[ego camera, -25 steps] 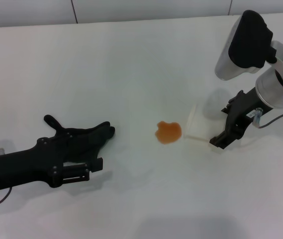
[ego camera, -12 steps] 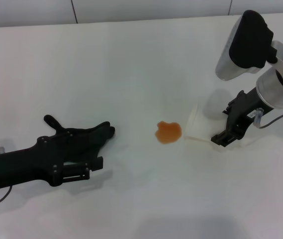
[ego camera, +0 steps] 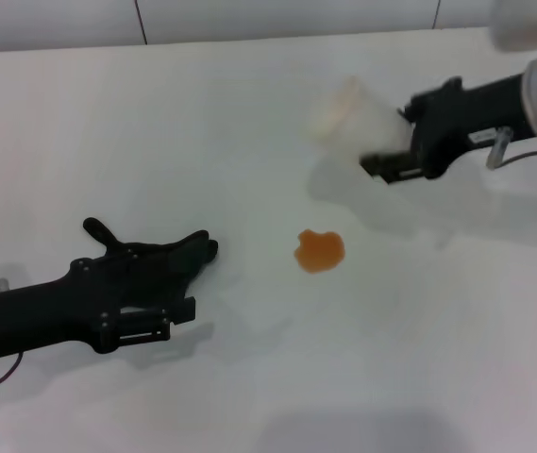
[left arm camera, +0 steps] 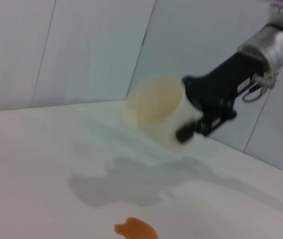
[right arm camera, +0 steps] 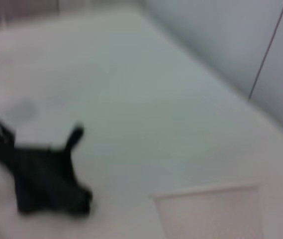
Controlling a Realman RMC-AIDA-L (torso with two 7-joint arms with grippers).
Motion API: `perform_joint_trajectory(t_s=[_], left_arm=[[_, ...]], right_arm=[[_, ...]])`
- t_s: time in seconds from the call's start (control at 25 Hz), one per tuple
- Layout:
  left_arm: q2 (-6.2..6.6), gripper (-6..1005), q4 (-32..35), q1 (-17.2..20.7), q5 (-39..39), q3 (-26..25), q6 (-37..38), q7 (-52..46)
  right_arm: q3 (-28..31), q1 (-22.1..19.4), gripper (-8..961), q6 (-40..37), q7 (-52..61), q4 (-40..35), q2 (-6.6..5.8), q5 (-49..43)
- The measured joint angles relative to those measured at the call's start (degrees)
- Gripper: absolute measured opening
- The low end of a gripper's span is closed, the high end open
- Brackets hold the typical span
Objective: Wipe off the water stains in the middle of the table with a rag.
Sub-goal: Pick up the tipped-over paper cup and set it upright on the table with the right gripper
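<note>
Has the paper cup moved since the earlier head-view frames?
Yes. The right gripper has lifted the paper cup off the table; it was beside the water stains and is now held above and well behind them, tipped sideways.

The white tabletop (ego camera: 249,104) carries one orange translucent liquid blob (ego camera: 320,251), and the right gripper holds one white paper cup (ego camera: 358,125).

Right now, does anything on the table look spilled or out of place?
Yes: an orange puddle, the water stains, lies mid-table, unwiped. The right gripper holds a paper cup tipped sideways in the air. No rag lies under the left gripper.
</note>
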Motion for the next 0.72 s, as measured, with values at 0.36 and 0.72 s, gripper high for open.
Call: perform_joint_trajectory(t_s=[0.36, 0.72], left_arm=[[-0.03, 857, 0.1, 0.0, -0.1, -0.1, -0.1, 0.0], [0.01, 857, -0.1, 0.1, -0.2, -0.1, -1.0, 0.0]], right_arm=[[0.1, -8.4, 625, 11.1, -26.3, 9.6, -0.07, 26.9], [0.5, -8.6, 622, 8.5, -56.3, 29.5, -0.05, 53.5]])
